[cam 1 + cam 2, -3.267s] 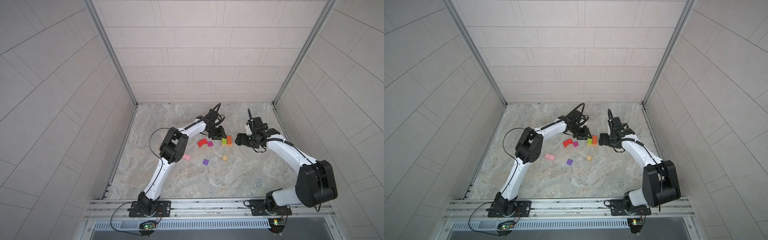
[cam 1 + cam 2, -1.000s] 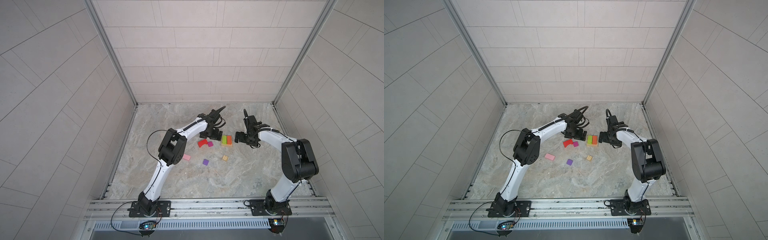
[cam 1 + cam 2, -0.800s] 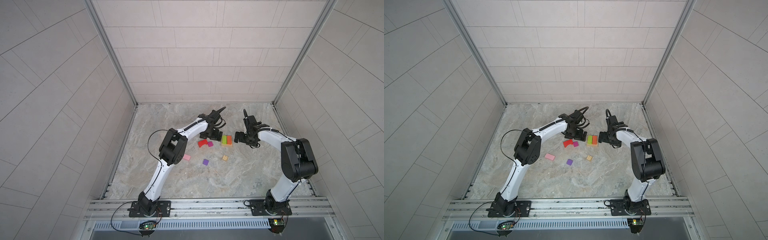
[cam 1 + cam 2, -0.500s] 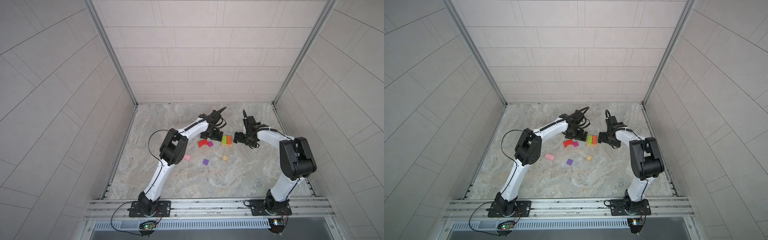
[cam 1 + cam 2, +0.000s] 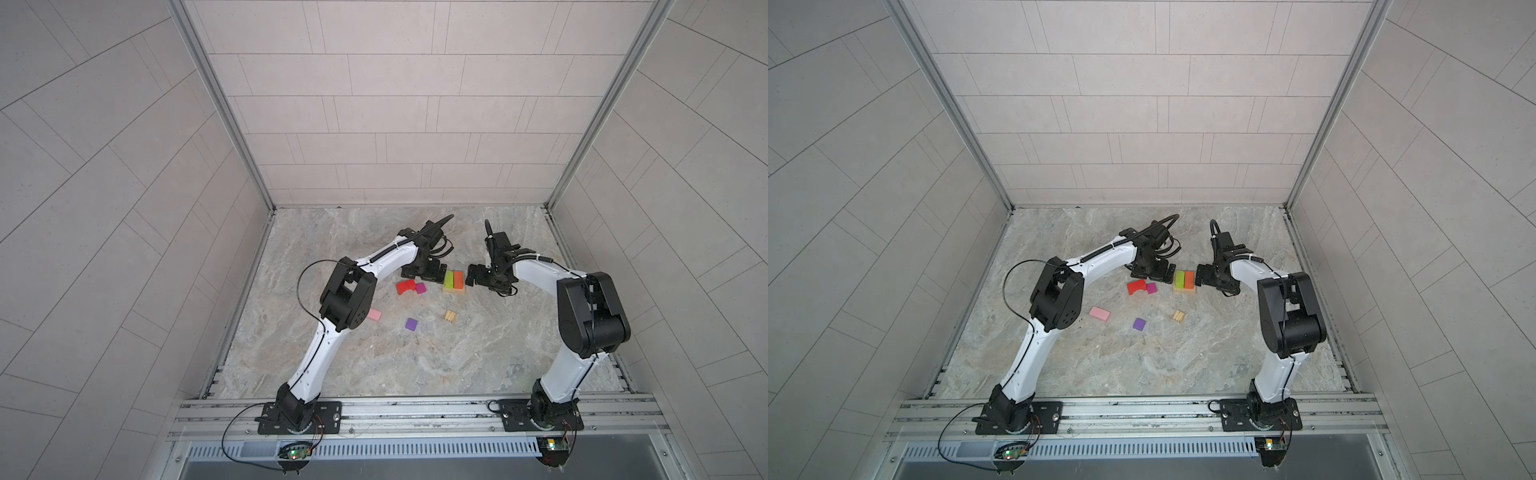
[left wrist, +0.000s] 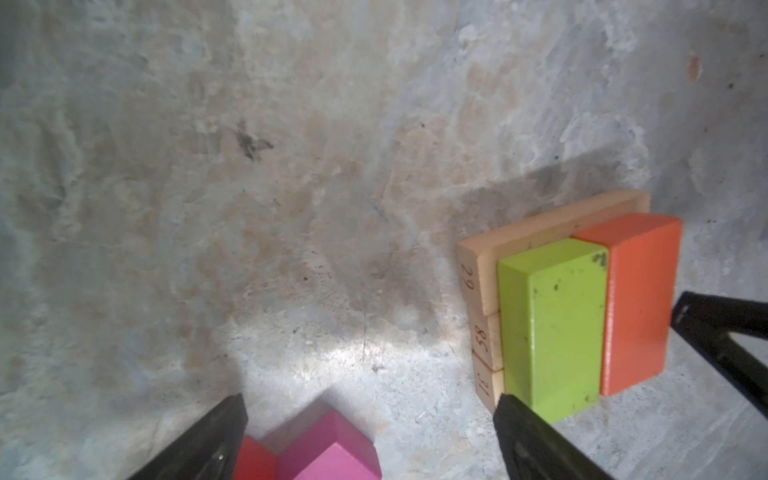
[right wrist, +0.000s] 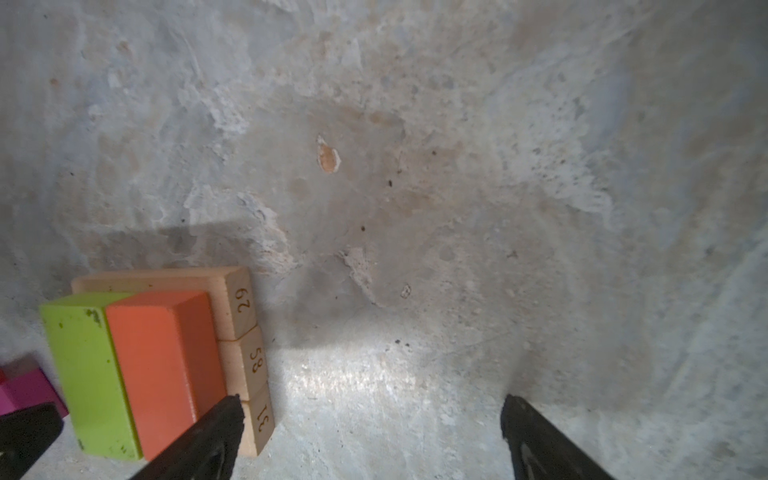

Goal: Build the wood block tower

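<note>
Black fingers of the left gripper (image 6: 370, 409) spread to full width, nothing held between them. Inside the gap only bare stone and, at its near edge, a magenta cube (image 6: 332, 453) with the red arch (image 6: 253, 461) touching its side. One finger tip just beside a corner of the started wood block tower (image 5: 453, 282); contact or a sliver of air, impossible to tell.

Right gripper (image 7: 370, 405) wide open too and empty, low over the marble tabletop (image 5: 374, 361). One finger in front of the end of the lowest layer, touching or not unclear.

Seen in both top views: the two grippers flanking the tower, left one on its left, right one on its right, each just beside it.

Tower itself near the middle of the table, toward the back wall. Base of three tan bars (image 6: 482, 291), flat and side by side, ends stamped 29, 58 and 31. On top, a lime green block (image 6: 557, 332) and an orange block (image 6: 640, 303), lying flat, long sides pressed together, set crosswise to the bars.

Further out, toward the front rail: a small tan block (image 5: 450, 316) near the tower, a purple cube (image 5: 411, 324) left of it, then a pink rectangle (image 5: 1099, 314) close to the left arm's elbow. All three loose on the marble and apart from one another.
</note>
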